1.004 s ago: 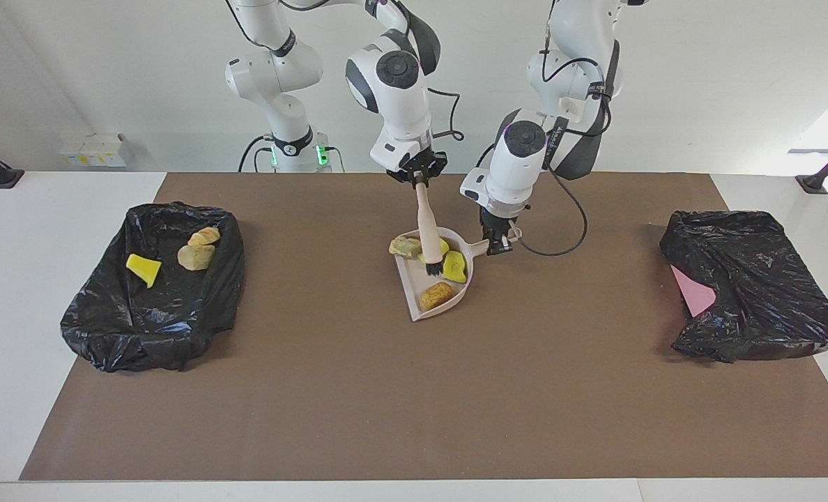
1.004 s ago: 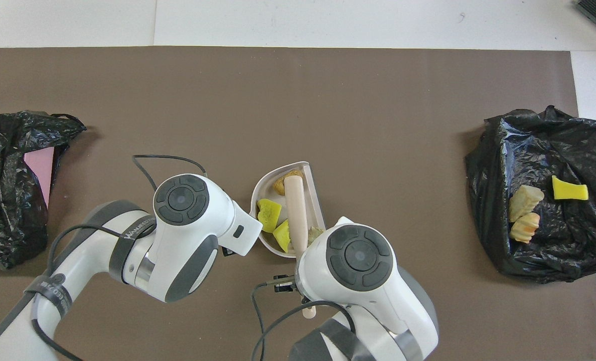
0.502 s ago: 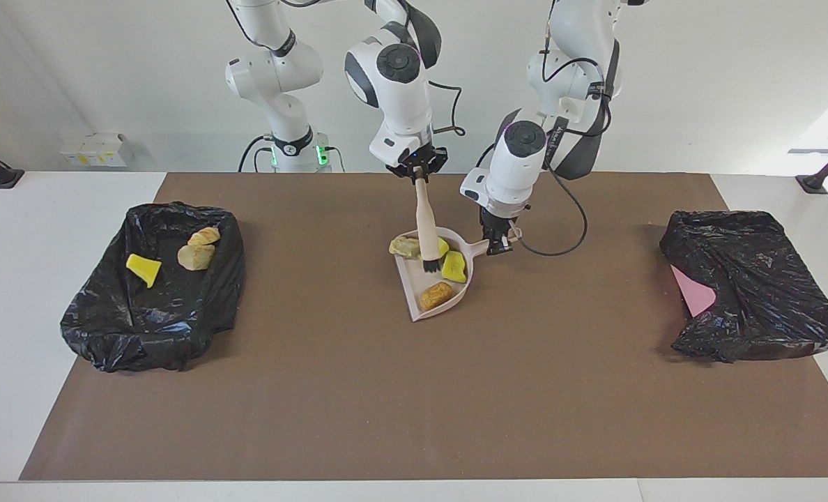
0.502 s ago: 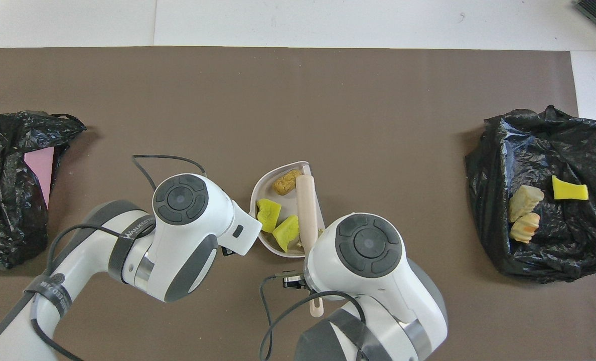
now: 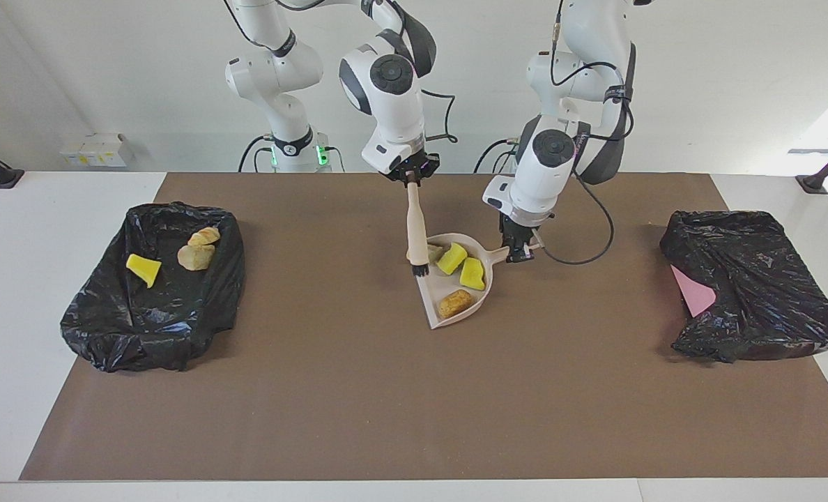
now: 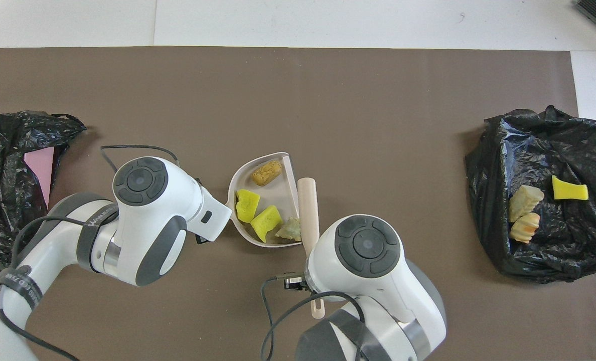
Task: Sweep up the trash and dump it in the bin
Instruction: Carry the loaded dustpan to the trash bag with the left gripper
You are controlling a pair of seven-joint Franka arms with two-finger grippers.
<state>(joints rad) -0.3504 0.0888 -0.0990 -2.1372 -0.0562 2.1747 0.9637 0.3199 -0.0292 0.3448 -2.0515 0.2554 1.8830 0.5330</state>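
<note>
A beige dustpan [image 5: 439, 288] [image 6: 278, 194] sits mid-mat and holds trash: two yellow chunks [image 5: 450, 258] [image 5: 472, 273], a brown lump [image 5: 455, 303] [image 6: 267, 172] and a greenish-tan lump [image 6: 289, 228]. My left gripper [image 5: 518, 249] is shut on the pan's handle [image 5: 501, 255]. My right gripper [image 5: 411, 176] is shut on the top of a beige brush [image 5: 416, 226] [image 6: 308, 203], which hangs almost upright with its dark bristles [image 5: 419, 268] at the pan's open edge. More trash, one yellow scrap [image 5: 143, 268] and two tan lumps [image 5: 196, 256], lies in the black-lined bin [image 5: 156, 321] [image 6: 544, 250].
The bin with scraps stands at the right arm's end of the brown mat. A second black bag [image 5: 762, 293] [image 6: 2, 200] with a pink patch [image 5: 694, 293] lies at the left arm's end. A cable [image 5: 581, 244] loops from the left wrist.
The left arm has shifted the dustpan and its trash toward its own end of the table. The brush has come out of the pan and now stands at its open edge.
</note>
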